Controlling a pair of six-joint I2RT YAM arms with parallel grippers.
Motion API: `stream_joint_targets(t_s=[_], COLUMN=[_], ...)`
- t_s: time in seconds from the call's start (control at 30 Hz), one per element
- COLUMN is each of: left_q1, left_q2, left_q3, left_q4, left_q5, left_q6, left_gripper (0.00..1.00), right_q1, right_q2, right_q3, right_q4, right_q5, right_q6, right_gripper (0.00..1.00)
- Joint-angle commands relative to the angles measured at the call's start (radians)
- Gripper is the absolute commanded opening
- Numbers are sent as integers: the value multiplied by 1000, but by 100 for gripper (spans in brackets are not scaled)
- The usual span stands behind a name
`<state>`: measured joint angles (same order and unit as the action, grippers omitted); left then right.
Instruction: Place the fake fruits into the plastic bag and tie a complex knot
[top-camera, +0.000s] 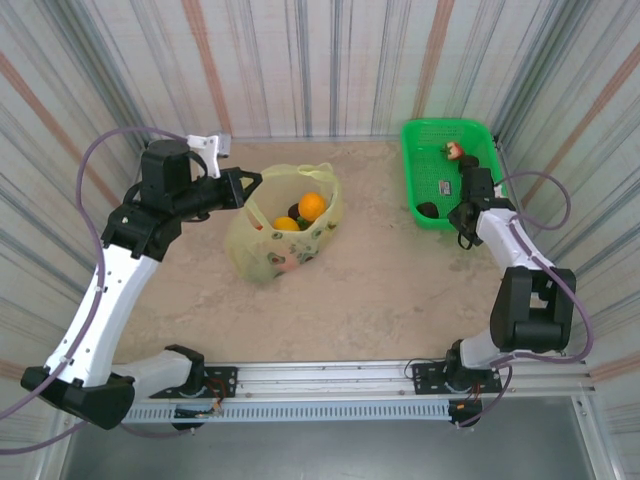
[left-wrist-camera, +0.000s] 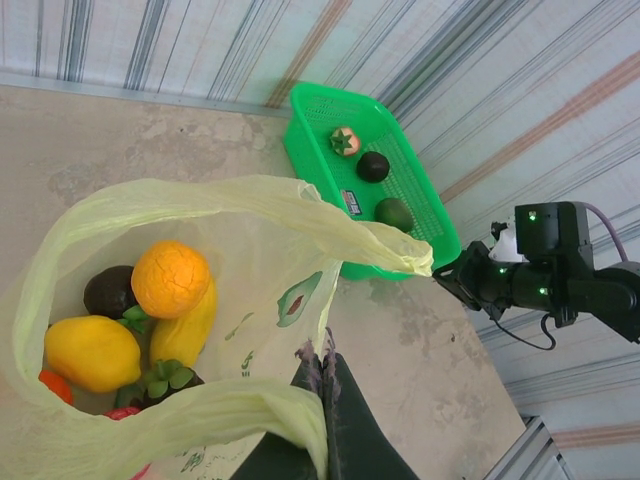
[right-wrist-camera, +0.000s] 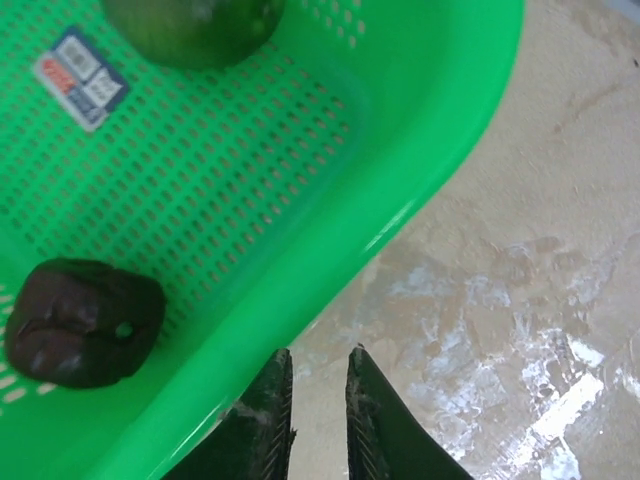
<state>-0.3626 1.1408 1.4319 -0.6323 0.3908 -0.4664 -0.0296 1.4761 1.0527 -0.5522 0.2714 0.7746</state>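
The left fingers (left-wrist-camera: 345, 410) clamp the rim of the plastic bag (left-wrist-camera: 270, 250), which lies on the table (top-camera: 400, 290) holding several fake fruits (left-wrist-camera: 170, 278), while the right fingers (right-wrist-camera: 375, 420) stand narrowly parted, empty, beside the green basket (right-wrist-camera: 430, 190).

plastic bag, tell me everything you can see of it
The plastic bag is thin, translucent yellow-green film, crinkled, with faint fruit prints. It sits slumped on the table, left of centre, with its mouth open upward. The left gripper is shut on its left rim. Inside lie fake fruits: orange, yellow, dark and red ones. Its handles are not tied.
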Motion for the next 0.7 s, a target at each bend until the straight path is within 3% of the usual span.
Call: stream_joint_targets(t_s=[0.0, 0.07, 0.17, 0.3, 0.43, 0.67], left_q1=[0, 1, 1, 0, 0, 1], left_q2=[-5, -5, -3, 1, 2, 5], left_q3=[26, 19, 14, 13, 15, 25], left_q4=[3, 10, 18, 26, 28, 17], left_q5=[-15, -14, -7, 3, -2, -8], left_q6=[31, 31, 32, 39, 37, 28], left_gripper=[0, 0, 0, 0, 0, 0], right_q1=[106, 221, 378, 489, 571, 634], right_q2=[-129, -235, -369, -413, -366, -189], right_q3=[-25, -56, -89, -49, 39, 164], right_q4=[27, 66, 185, 289, 376, 509], right_q5=[-49, -73, -170, -349, -390, -538], right_q6=[-129, -251, -424, -610, -795, -1119], right_gripper=[24, 37, 42, 49, 63, 73])
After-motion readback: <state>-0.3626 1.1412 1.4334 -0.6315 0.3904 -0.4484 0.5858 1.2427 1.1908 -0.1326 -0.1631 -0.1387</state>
